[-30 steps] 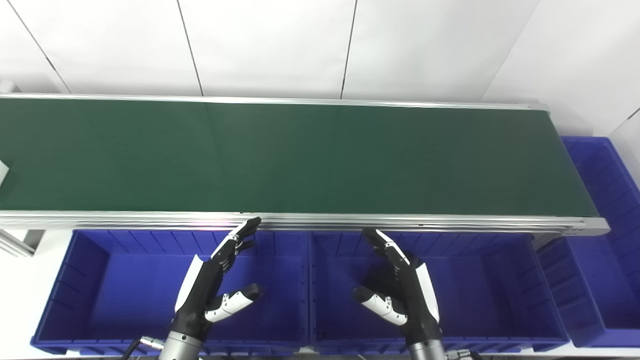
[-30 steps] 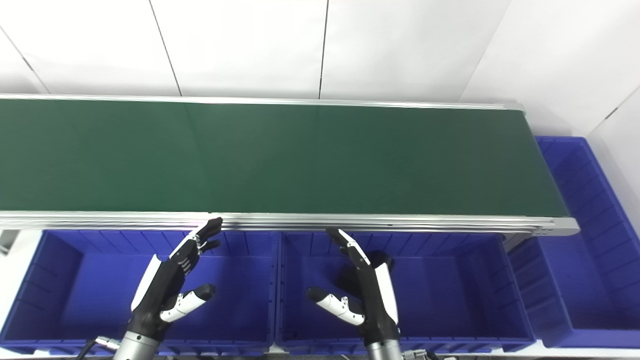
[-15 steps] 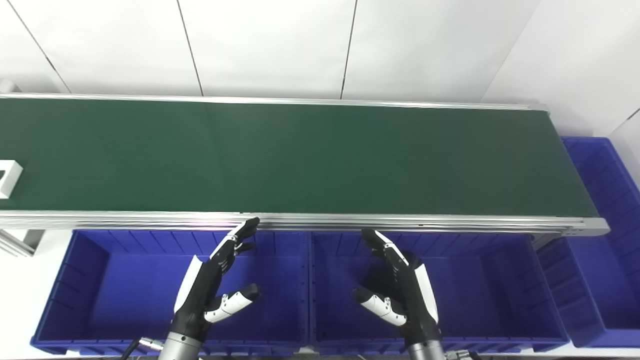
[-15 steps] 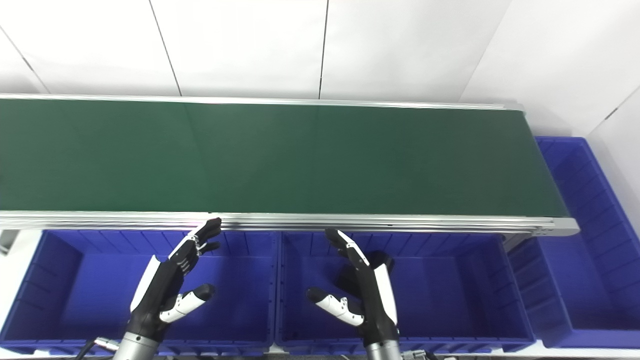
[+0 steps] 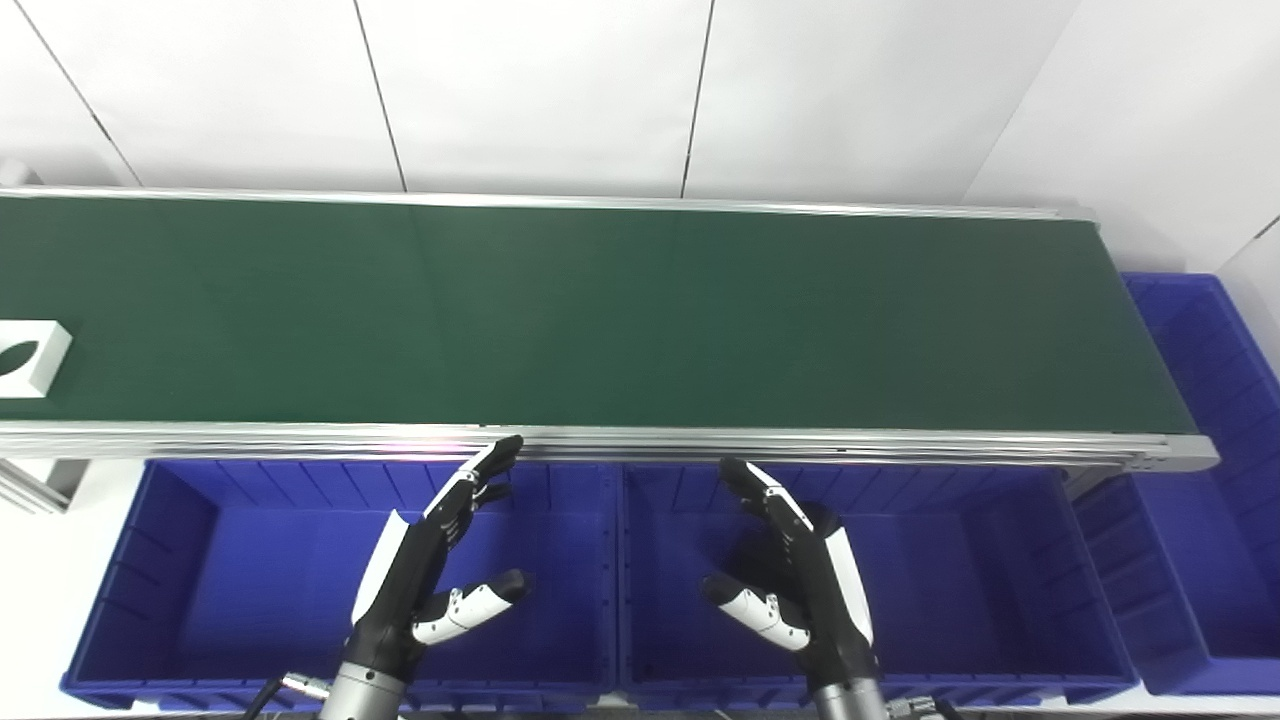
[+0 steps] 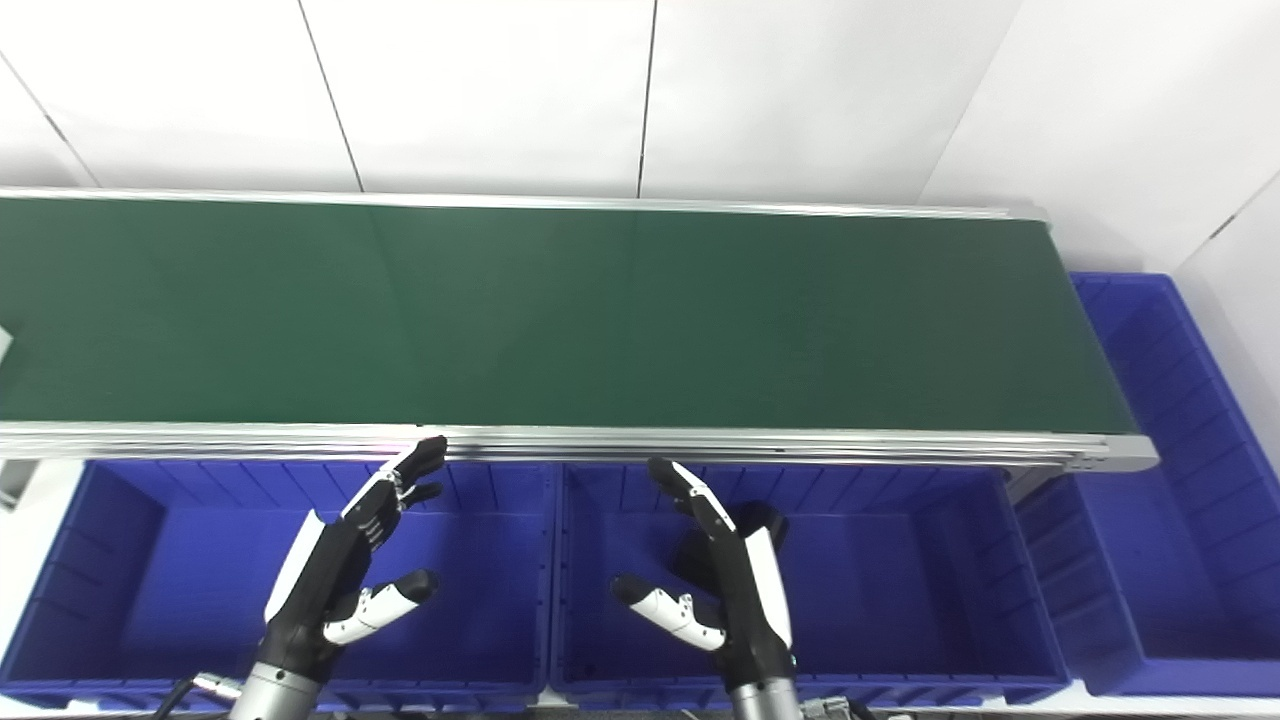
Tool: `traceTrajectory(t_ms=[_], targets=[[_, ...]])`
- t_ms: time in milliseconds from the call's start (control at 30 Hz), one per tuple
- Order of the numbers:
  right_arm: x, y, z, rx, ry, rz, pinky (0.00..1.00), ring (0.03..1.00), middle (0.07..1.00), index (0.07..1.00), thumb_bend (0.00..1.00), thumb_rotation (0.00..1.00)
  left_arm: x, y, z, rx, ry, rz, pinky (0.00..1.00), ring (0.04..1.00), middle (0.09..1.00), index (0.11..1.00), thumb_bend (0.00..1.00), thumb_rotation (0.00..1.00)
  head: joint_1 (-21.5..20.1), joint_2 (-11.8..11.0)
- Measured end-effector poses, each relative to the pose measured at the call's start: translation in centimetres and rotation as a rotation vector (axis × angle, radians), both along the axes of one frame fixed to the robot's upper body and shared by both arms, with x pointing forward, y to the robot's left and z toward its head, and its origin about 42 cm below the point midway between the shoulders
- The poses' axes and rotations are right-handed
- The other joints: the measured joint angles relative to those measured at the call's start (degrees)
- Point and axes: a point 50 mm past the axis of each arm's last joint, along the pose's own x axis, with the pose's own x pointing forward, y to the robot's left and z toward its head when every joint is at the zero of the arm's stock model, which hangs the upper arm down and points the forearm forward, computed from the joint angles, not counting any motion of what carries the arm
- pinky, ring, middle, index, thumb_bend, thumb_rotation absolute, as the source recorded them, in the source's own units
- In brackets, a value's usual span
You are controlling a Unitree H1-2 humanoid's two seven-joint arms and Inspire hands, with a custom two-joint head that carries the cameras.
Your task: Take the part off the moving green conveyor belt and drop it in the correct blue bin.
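Note:
A white square part (image 5: 30, 357) with a round hole lies on the green conveyor belt (image 5: 600, 310) at the far left edge of the left eye view; only its corner (image 6: 3, 345) shows in the right eye view. My left hand (image 5: 425, 565) is open and empty above the left blue bin (image 5: 180, 570). My right hand (image 5: 795, 575) is open and empty above the middle blue bin (image 5: 980, 570). Both hands sit just in front of the belt's near rail, far right of the part.
A third blue bin (image 5: 1215, 480) stands past the belt's right end. The belt's aluminium rail (image 5: 800, 440) runs between my hands and the belt. White wall panels stand behind the belt.
The white part has ridden in from the left edge and moved right along the belt. Both hands have stayed almost still.

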Motion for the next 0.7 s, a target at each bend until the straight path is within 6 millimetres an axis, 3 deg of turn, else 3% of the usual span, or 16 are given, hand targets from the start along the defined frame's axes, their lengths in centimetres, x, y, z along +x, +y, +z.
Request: traceTrajectory(t_ms=[100, 133, 367, 700], targets=[[0.1, 0.0, -0.2, -0.01, 0.001, 0.011, 0.8, 0.835, 0.833, 0.837, 0.86, 0.78, 0.0, 0.0, -0.4, 0.009, 0.013, -0.004, 0.86, 0.919, 0.926, 0.888, 0.66, 0.68, 1.05, -1.49], [0.1, 0.0, -0.5, -0.017, 0.005, 0.015, 0.8, 0.834, 0.832, 0.835, 0.86, 0.78, 0.0, 0.0, -0.6, 0.013, 0.018, -0.007, 0.88, 0.922, 0.927, 0.891, 0.66, 0.69, 3.49, -2.89], [-0.2, -0.9, -0.9, -0.036, 0.012, 0.017, 0.83, 0.841, 0.837, 0.838, 0.8, 0.74, -0.6, -0.9, -1.3, 0.036, 0.03, -0.017, 0.84, 0.905, 0.926, 0.874, 0.7, 0.66, 10.88, -6.32], [-0.8, -1.2, -1.1, -0.036, 0.013, 0.022, 0.82, 0.825, 0.827, 0.833, 0.73, 0.71, -1.1, -2.2, -1.7, 0.019, 0.04, -0.019, 0.8, 0.884, 0.918, 0.86, 0.71, 0.6, 14.94, -9.14]])
